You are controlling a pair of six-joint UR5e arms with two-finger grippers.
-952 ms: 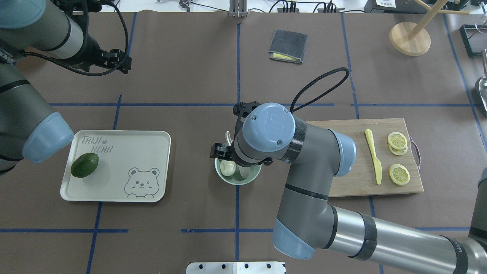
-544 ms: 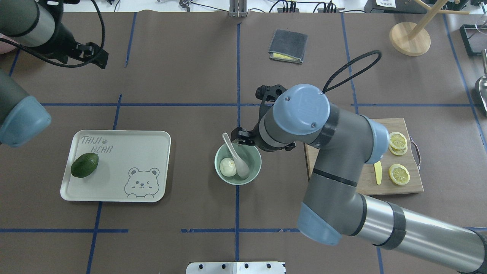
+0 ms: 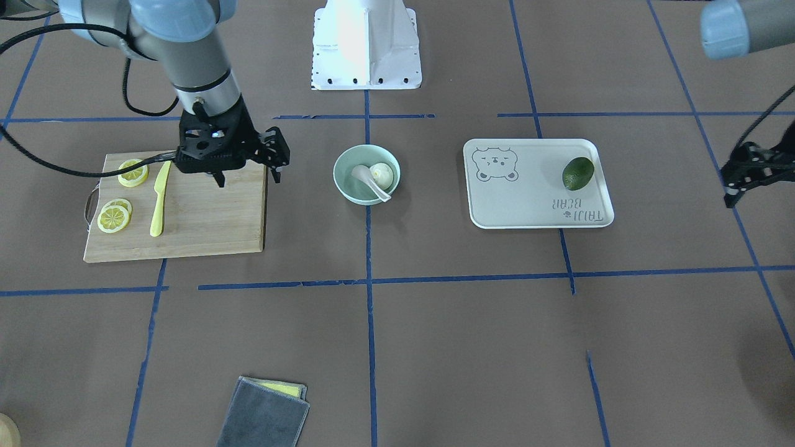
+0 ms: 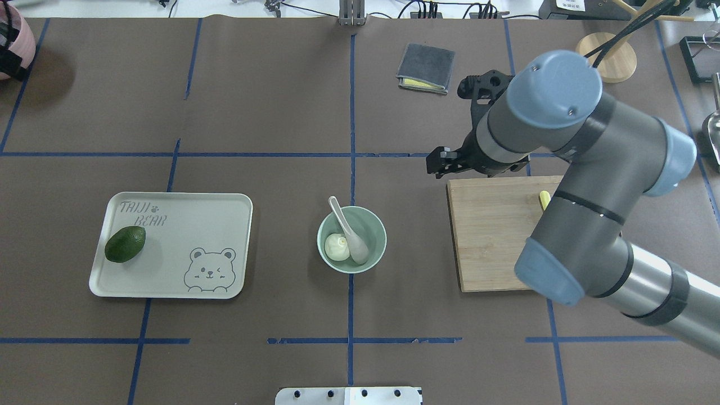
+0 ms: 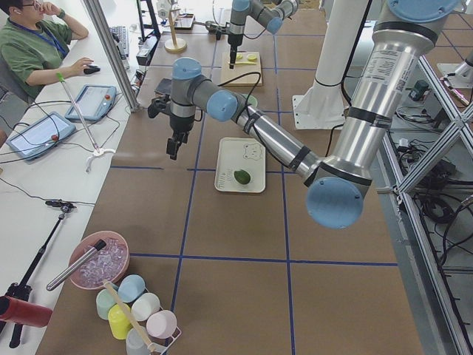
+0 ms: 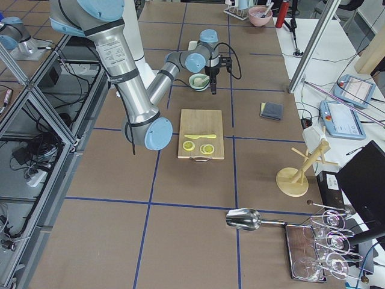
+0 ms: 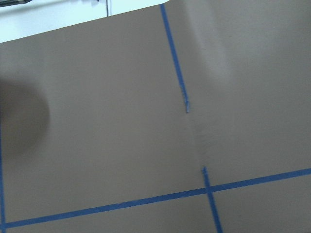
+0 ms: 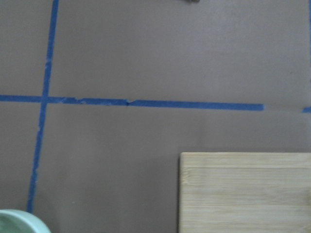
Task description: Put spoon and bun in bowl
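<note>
The mint-green bowl (image 4: pixel 378 225) (image 3: pixel 345 160) stands at the table's middle. The white bun (image 4: pixel 336 246) (image 3: pixel 383 174) and the pale spoon (image 4: pixel 353 239) (image 3: pixel 366 179) lie inside it, the spoon's handle leaning over the far rim. My right gripper (image 3: pixel 247 179) (image 4: pixel 441 163) is open and empty, raised over the far left corner of the cutting board (image 4: pixel 489 236), well to the right of the bowl. My left gripper (image 3: pixel 758 186) (image 5: pixel 173 148) hangs far out on the left side, past the tray, with its fingers spread and empty. The bowl's rim also shows in the right wrist view (image 8: pixel 19 219).
A white bear-printed tray (image 4: pixel 185 225) with a dark green avocado (image 4: pixel 125 243) lies left of the bowl. The board carries a yellow knife (image 3: pixel 159 198) and lemon slices (image 3: pixel 113 217). A grey cloth (image 4: pixel 426 67) and a wooden stand (image 4: pixel 606 56) are at the far side.
My right gripper has pulled away from the bowl, right and toward the far side, to the board's corner. My left arm has withdrawn further left, out of the overhead view. Spoon and bun stay in the bowl.
</note>
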